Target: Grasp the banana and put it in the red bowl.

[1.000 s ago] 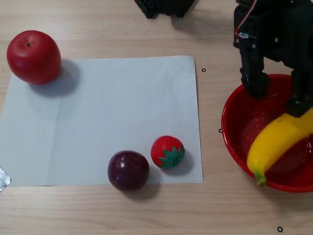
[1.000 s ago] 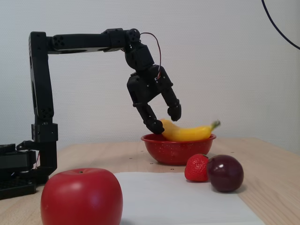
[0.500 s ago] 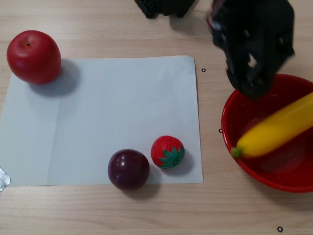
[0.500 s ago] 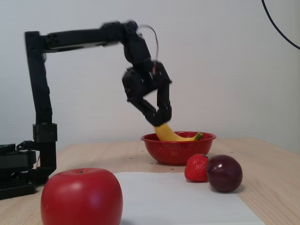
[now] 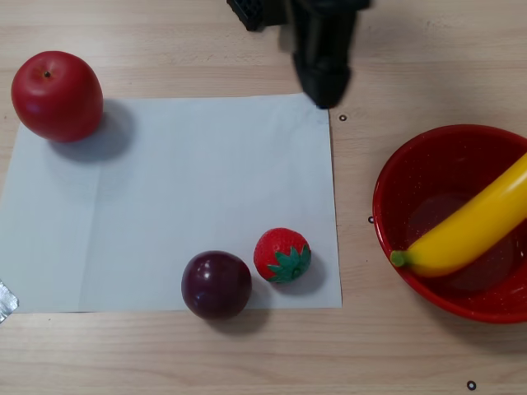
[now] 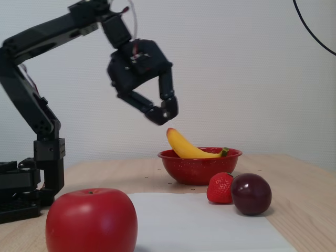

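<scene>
The yellow banana (image 5: 469,230) lies inside the red bowl (image 5: 428,173) at the right of the other view, its green stem low at the near-left rim and its far end leaning over the right rim. In the fixed view the banana (image 6: 185,147) sticks up out of the bowl (image 6: 197,170). My gripper (image 6: 164,113) hangs in the air above and to the left of the bowl, its fingertips together and empty. In the other view it (image 5: 323,92) enters from the top edge, over the paper's far right corner.
A white paper sheet (image 5: 165,206) covers the middle of the wooden table. On it are a red apple (image 5: 56,95) at the far left corner, a dark plum (image 5: 216,285) and a strawberry (image 5: 282,256) near the front edge. The arm's base (image 6: 31,178) stands at the left of the fixed view.
</scene>
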Available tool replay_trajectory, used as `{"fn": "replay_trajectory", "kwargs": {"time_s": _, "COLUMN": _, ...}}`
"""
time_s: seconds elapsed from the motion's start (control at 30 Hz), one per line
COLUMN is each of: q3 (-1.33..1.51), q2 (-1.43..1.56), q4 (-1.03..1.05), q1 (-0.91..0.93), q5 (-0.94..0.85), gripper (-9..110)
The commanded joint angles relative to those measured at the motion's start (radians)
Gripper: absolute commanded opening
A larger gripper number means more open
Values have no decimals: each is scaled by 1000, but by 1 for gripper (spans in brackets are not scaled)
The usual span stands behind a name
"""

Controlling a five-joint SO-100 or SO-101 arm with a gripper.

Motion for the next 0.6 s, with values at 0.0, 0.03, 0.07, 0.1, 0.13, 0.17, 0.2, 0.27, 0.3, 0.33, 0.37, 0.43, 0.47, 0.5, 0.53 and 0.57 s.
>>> {"fn": "replay_trajectory", "kwargs": {"time_s": 0.0, "q3": 8, "q2": 133, "q4": -28, "q1": -35, "q5": 23, "gripper": 0}}
{"fn": "replay_trajectory", "kwargs": {"time_s": 0.03, "q3": 44, "q2": 163, "q4": -34, "q1": -54, "q5": 31, "gripper": 0}}
{"fn": "replay_trajectory", "kwargs": {"time_s": 0.07, "q3": 81, "q2": 192, "q4": -43, "q1": -72, "q5": 34, "gripper": 0}}
{"fn": "replay_trajectory", "kwargs": {"time_s": 0.1, "q3": 117, "q2": 219, "q4": -55, "q1": -91, "q5": 35, "gripper": 0}}
{"fn": "replay_trajectory", "kwargs": {"time_s": 0.13, "q3": 153, "q2": 249, "q4": -67, "q1": -106, "q5": 37, "gripper": 0}}
{"fn": "replay_trajectory", "kwargs": {"time_s": 0.17, "q3": 193, "q2": 281, "q4": -83, "q1": -118, "q5": 41, "gripper": 0}}
{"fn": "replay_trajectory", "kwargs": {"time_s": 0.2, "q3": 238, "q2": 314, "q4": -101, "q1": -130, "q5": 44, "gripper": 0}}
{"fn": "replay_trajectory", "kwargs": {"time_s": 0.27, "q3": 319, "q2": 379, "q4": -129, "q1": -147, "q5": 46, "gripper": 0}}
{"fn": "replay_trajectory", "kwargs": {"time_s": 0.3, "q3": 362, "q2": 410, "q4": -147, "q1": -155, "q5": 46, "gripper": 0}}
{"fn": "replay_trajectory", "kwargs": {"time_s": 0.33, "q3": 410, "q2": 443, "q4": -176, "q1": -161, "q5": 43, "gripper": 0}}
{"fn": "replay_trajectory", "kwargs": {"time_s": 0.37, "q3": 460, "q2": 477, "q4": -209, "q1": -167, "q5": 40, "gripper": 0}}
{"fn": "replay_trajectory", "kwargs": {"time_s": 0.43, "q3": 566, "q2": 545, "q4": -279, "q1": -176, "q5": 31, "gripper": 0}}
{"fn": "replay_trajectory", "kwargs": {"time_s": 0.47, "q3": 617, "q2": 575, "q4": -316, "q1": -179, "q5": 26, "gripper": 0}}
{"fn": "replay_trajectory", "kwargs": {"time_s": 0.5, "q3": 666, "q2": 606, "q4": -348, "q1": -179, "q5": 21, "gripper": 0}}
{"fn": "replay_trajectory", "kwargs": {"time_s": 0.53, "q3": 712, "q2": 635, "q4": -380, "q1": -179, "q5": 15, "gripper": 0}}
{"fn": "replay_trajectory", "kwargs": {"time_s": 0.57, "q3": 759, "q2": 664, "q4": -413, "q1": -179, "q5": 12, "gripper": 0}}
